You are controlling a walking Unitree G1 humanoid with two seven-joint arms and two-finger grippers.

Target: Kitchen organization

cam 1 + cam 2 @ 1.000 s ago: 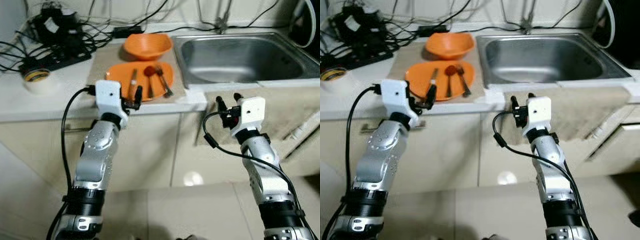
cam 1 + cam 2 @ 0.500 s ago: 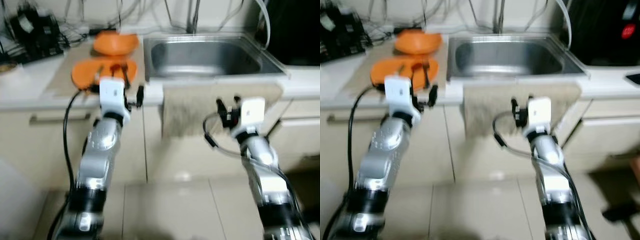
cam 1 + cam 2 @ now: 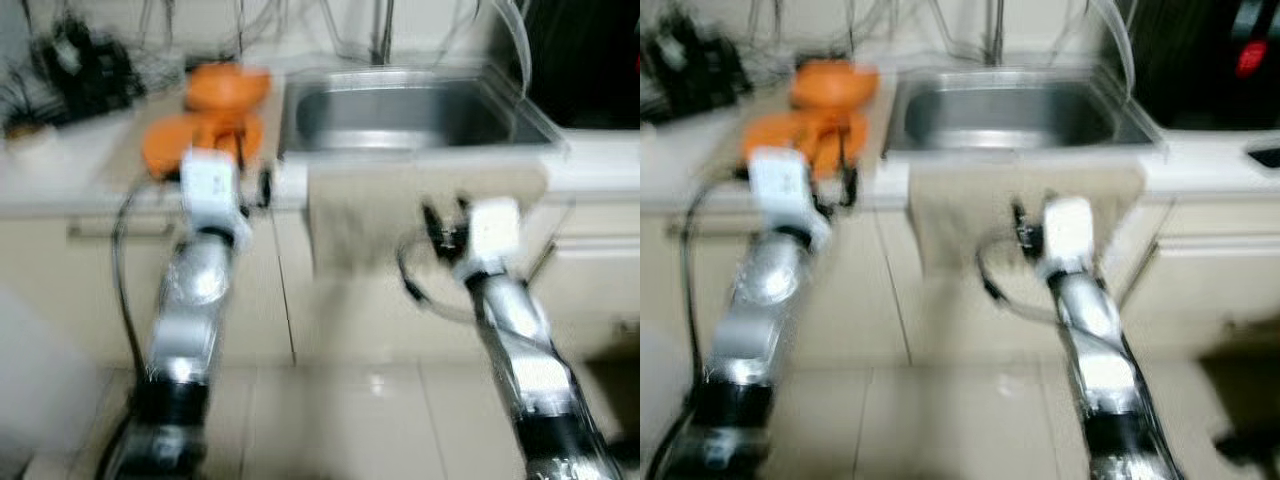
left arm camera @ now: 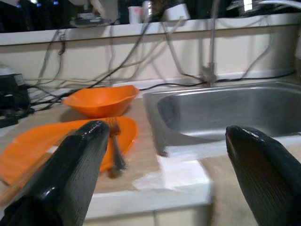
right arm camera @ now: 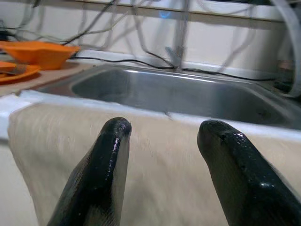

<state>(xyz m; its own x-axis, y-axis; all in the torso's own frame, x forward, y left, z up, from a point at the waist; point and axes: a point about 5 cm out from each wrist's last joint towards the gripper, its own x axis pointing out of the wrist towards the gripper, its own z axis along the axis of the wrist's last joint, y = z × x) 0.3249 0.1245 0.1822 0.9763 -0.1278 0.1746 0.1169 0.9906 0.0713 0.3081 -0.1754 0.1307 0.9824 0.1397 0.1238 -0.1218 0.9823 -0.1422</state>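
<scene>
An orange bowl (image 3: pixel 225 85) and an orange plate (image 4: pixel 37 146) sit on a mat on the counter, left of the steel sink (image 3: pixel 400 110). A fork (image 4: pixel 115 146) and other cutlery lie on the plate. My left gripper (image 3: pixel 255 190) is held up just in front of the counter edge below the plate, open and empty. A beige towel (image 5: pixel 155 165) hangs over the sink's front edge. My right gripper (image 3: pixel 445 218) hovers in front of it, open with nothing between its fingers. Both eye views are blurred.
Black cables and a dark device (image 3: pixel 85 65) crowd the counter's back left. A faucet (image 3: pixel 385 30) rises behind the sink. A dark object (image 3: pixel 590 50) stands at the right. Cabinet doors (image 3: pixel 60 290) run below the counter, above a tiled floor (image 3: pixel 350 420).
The whole picture has shifted and blurred, so the camera moved; the sink now sits nearer the middle. Both arms stay raised before the counter with open grippers.
</scene>
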